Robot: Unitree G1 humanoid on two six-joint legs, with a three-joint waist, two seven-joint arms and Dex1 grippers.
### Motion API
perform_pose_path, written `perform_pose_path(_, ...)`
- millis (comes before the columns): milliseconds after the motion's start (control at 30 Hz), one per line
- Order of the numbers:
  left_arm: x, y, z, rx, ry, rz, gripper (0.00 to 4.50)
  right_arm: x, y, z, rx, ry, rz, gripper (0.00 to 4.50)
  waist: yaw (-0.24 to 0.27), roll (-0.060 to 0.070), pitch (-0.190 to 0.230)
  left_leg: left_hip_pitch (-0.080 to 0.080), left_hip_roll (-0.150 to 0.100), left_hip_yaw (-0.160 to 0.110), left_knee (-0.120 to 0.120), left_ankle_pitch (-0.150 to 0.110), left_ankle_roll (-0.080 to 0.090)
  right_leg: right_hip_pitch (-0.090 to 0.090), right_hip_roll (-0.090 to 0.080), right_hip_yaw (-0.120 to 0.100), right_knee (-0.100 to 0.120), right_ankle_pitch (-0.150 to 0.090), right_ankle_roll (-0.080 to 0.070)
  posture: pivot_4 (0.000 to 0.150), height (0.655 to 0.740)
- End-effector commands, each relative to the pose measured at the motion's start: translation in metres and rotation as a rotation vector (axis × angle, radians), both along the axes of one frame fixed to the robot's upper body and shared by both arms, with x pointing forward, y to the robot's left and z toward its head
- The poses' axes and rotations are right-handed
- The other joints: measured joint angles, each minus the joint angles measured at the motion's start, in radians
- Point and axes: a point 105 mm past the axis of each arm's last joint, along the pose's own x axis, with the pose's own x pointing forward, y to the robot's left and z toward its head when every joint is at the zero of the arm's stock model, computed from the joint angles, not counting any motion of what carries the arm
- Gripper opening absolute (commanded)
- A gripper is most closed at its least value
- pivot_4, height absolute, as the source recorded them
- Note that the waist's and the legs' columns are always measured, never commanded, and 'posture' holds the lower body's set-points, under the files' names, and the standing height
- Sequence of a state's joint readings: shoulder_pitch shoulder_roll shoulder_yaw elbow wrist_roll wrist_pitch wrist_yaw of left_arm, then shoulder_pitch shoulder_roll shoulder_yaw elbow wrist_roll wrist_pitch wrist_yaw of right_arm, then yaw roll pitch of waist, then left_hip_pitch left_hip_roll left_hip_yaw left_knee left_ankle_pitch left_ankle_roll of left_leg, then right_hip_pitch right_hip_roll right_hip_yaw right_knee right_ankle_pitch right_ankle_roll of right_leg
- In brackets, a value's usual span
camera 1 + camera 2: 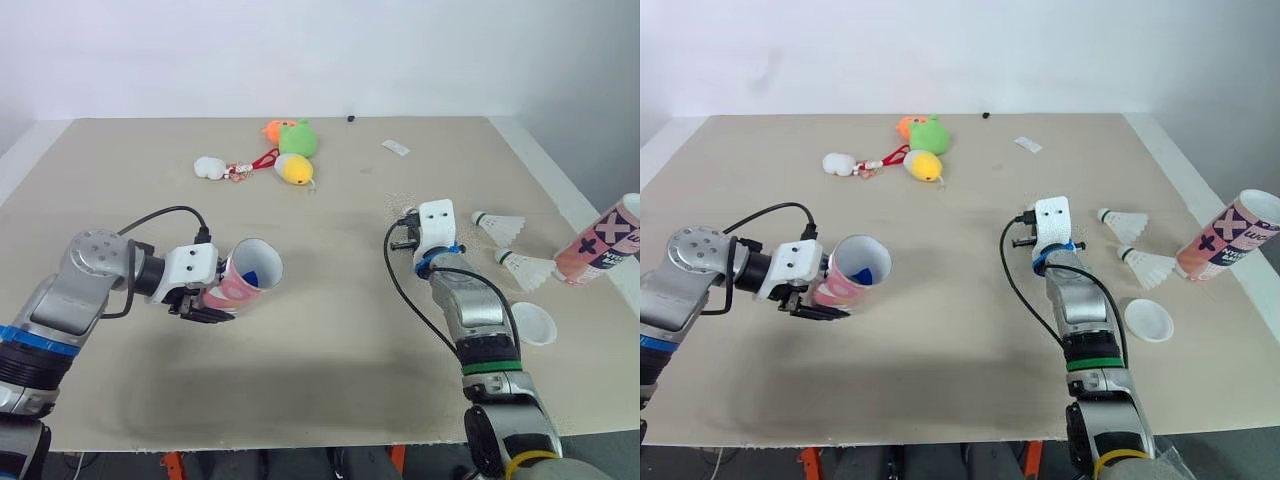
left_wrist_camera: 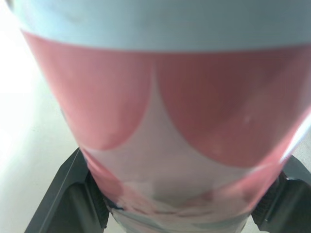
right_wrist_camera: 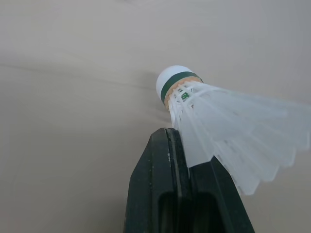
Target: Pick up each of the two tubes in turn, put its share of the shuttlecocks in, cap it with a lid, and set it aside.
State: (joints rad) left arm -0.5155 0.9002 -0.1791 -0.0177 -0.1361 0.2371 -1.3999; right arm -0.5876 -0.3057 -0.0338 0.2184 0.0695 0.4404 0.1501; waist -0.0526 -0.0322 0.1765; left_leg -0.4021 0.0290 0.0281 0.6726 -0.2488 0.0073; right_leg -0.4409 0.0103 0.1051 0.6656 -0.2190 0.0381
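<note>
**1. Left end effector.** My left gripper is clenched on the pink-and-white tube, gripping it near its closed base. The tube appears to be held clear of the table. It is tilted, with its open mouth turned towards my right arm. I judge that this attitude presents the opening for loading. A blue item sits inside the mouth, and I cannot tell what it is.

**2. Right end effector.** My right gripper is closed on the feather skirt of the held shuttlecock. The cork end projects past the fingertips. I judge that gripping by the skirt keeps the cork leading, which suits cork-first insertion.

**3. Inventory.**
- Tubes: 2. The second tube lies tilted at the table's right edge, well apart from the one I hold.
- Shuttlecocks: 3.
  - 1 is in my right grip.
  - The far shuttlecock and the near shuttlecock lie on the table between my right wrist and the second tube.
- Lids: 1. The white lid rests just beside the near shuttlecock.
- Plush toys: 3 by my count, at the far side of the table. They are not task items.

**4. Step in hand.** I judge this to be loading of tube 1.
</note>
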Motion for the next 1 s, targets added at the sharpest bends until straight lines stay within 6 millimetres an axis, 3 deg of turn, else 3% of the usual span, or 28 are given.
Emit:
perform_pose_path(33,-0.008,-0.002,-0.017,0.028,0.090,-0.036,3.08,-0.024,0.041,0.068,-0.076,-0.247,0.337,0.07,0.000,0.001,0.000,0.000,0.000,0.000,0.000,0.000,0.000,0.000,0.000,0.000,0.000,0.000,0.000,0.150,0.7323)
perform_pose_path(167,-0.006,-0.002,-0.021,0.050,0.113,-0.048,3.08,-0.082,0.084,0.097,-0.101,-0.279,0.830,0.07,0.002,0.001,0.000,0.000,0.000,-0.001,0.000,0.000,0.001,0.001,0.000,-0.001,0.000,-0.001,0.000,0.150,0.7323)
perform_pose_path(300,-0.003,-0.001,-0.021,0.059,0.120,-0.054,3.08,-0.124,0.100,0.098,-0.210,-0.184,1.155,0.07,0.005,0.000,-0.001,0.001,0.000,-0.002,0.000,-0.001,0.001,0.002,0.000,-0.003,0.000,-0.001,0.000,0.150,0.7323)
perform_pose_path(667,-0.001,-0.003,-0.021,0.037,0.141,-0.065,3.08,-0.117,0.163,0.096,-0.482,-0.141,1.468,0.07,0.008,0.002,-0.001,0.006,0.002,-0.001,0.001,0.001,0.003,0.004,0.002,-0.004,0.001,0.001,-0.004,0.150,0.7323)
perform_pose_path(1000,-0.005,-0.005,-0.023,0.021,0.152,-0.050,3.08,-0.114,0.172,0.099,-0.633,-0.158,1.560,0.07,0.007,0.002,-0.002,0.001,0.001,-0.001,0.001,0.000,0.003,0.001,-0.001,-0.004,0.001,0.001,-0.008,0.150,0.7323)
